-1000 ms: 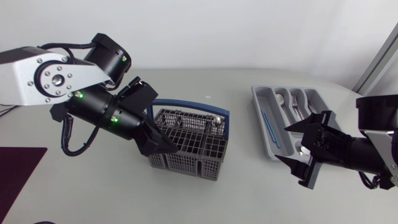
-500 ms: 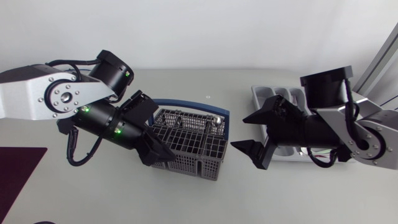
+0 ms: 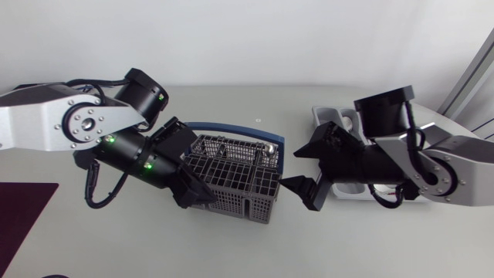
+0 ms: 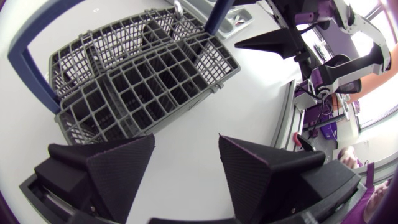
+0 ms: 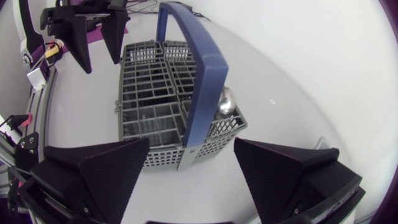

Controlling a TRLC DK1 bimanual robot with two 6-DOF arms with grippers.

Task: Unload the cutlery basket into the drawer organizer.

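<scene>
The grey wire cutlery basket (image 3: 241, 179) with a blue handle (image 3: 245, 134) stands mid-table, a spoon (image 3: 268, 148) upright in its far right corner. My left gripper (image 3: 188, 164) is open at the basket's left end; in the left wrist view the basket (image 4: 140, 78) lies just ahead of its spread fingers (image 4: 118, 165). My right gripper (image 3: 299, 168) is open beside the basket's right end, nothing between its fingers. From the right wrist view the handle (image 5: 198, 68) and spoon (image 5: 225, 101) lie straight ahead. The grey drawer organizer (image 3: 330, 117) at the right is mostly hidden by my right arm.
A dark purple mat (image 3: 21, 210) lies at the table's front left edge. Bare table stretches in front of the basket and behind it. My left gripper (image 5: 93, 34) shows beyond the basket in the right wrist view.
My right arm swung from the front right, past the organizer, leftward to the basket's right end. My left arm dropped slightly by the basket's left end. Both grippers stayed open.
</scene>
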